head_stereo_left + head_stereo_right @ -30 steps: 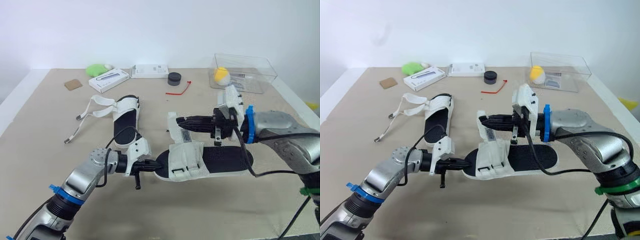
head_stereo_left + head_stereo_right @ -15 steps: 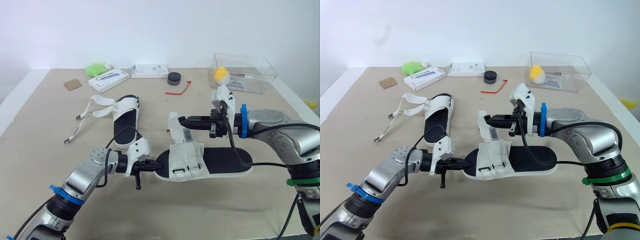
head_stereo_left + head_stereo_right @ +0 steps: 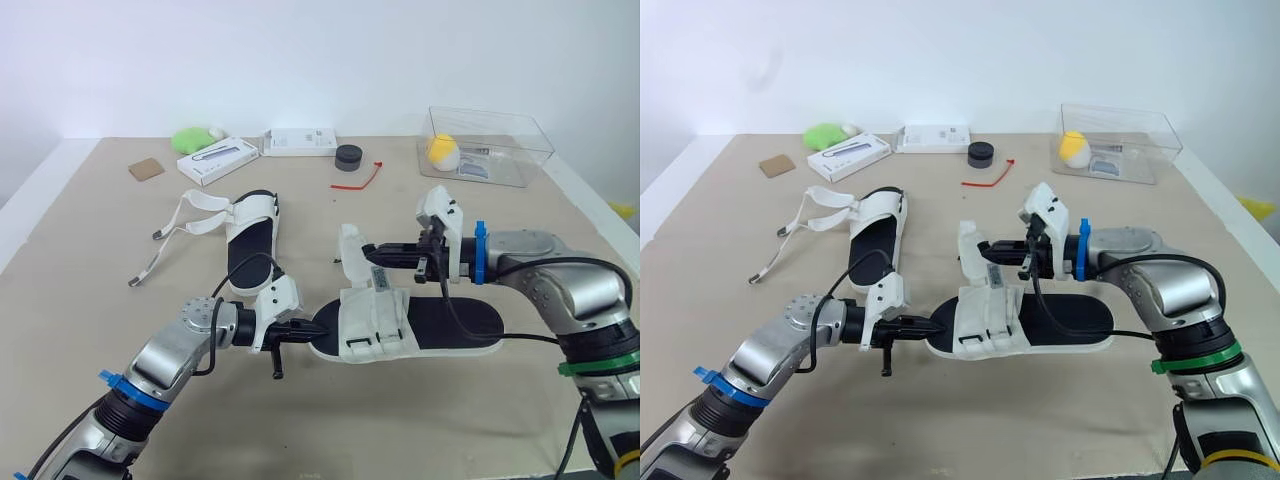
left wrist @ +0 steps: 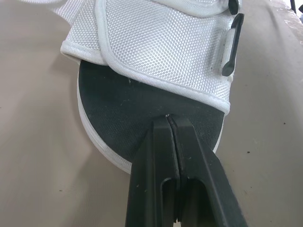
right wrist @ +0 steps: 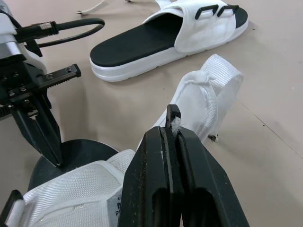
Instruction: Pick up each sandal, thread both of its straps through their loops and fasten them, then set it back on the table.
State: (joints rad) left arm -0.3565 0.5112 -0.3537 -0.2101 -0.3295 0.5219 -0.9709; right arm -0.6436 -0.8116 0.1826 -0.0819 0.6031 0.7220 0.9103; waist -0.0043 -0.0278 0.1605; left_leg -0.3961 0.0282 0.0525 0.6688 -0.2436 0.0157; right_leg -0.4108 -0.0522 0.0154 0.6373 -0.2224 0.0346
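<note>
The near sandal (image 3: 440,325), black footbed with a white upper, lies flat on the table's middle. My left gripper (image 3: 305,330) is shut on its toe rim; the left wrist view has the fingertips (image 4: 169,117) pinched on the black sole edge. One white strap (image 3: 352,258) stands up from the upper, with my right gripper (image 3: 370,250) shut on its tip, seen close in the right wrist view (image 5: 173,124). The second sandal (image 3: 250,238) lies behind to the left, its two straps (image 3: 185,225) trailing loose over the table.
A clear plastic box (image 3: 495,150) holding a yellow ball stands at the back right. A black round lid (image 3: 348,157), a red tie (image 3: 358,178), two white boxes (image 3: 217,160) (image 3: 300,142), a green lump (image 3: 192,138) and a brown card (image 3: 146,169) line the back.
My right wrist has drawn in leftward and lower toward the sandal, still holding the strap tip. The left gripper and both sandals have stayed put.
</note>
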